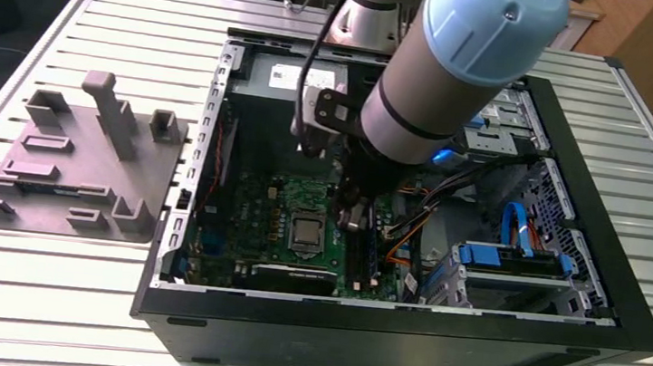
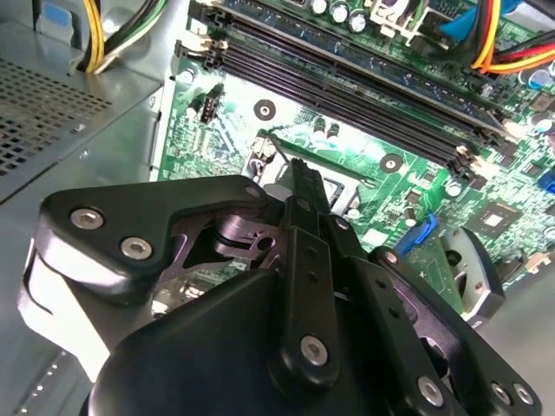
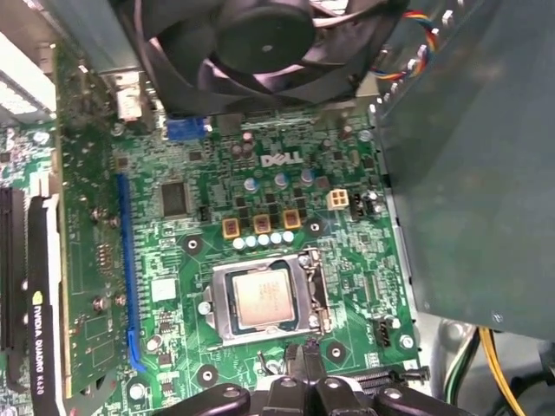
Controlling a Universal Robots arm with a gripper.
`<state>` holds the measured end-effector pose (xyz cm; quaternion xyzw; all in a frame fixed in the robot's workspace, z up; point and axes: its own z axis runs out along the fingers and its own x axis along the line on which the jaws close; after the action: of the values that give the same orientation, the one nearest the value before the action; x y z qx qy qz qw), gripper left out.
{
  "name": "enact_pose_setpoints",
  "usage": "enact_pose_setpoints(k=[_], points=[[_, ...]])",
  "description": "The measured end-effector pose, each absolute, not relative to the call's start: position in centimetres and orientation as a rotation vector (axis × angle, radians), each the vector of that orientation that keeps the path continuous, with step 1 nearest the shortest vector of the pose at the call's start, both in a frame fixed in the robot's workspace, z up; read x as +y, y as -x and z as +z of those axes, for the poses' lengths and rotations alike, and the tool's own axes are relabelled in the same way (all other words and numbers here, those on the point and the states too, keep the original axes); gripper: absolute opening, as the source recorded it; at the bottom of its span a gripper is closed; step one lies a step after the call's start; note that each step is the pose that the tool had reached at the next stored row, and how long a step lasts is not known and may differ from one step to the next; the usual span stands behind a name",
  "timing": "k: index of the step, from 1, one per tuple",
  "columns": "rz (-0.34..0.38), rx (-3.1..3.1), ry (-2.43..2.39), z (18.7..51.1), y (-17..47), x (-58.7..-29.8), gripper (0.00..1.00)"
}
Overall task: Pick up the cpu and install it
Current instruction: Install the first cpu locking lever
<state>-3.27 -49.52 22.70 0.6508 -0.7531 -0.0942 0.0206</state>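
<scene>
Here, the cpu sits flat in its socket on the green motherboard, inside an open computer case.
Its silvery top faces up, its square edges parallel to the socket frame. The claw hangs near, fingers together, holding nothing.

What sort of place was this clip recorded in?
Probably a lab or workshop bench for computer assembly: an open computer case lies on a slatted metal table, a grey fixture plate beside it, the cpu seated in its socket.
</scene>
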Motion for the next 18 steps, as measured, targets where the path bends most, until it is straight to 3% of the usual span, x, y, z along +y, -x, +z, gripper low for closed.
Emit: enact_pose_setpoints(k=[18], points=[[-0.284,-2.299,-2.051,22.0,3.3,-50.8,0.1]])
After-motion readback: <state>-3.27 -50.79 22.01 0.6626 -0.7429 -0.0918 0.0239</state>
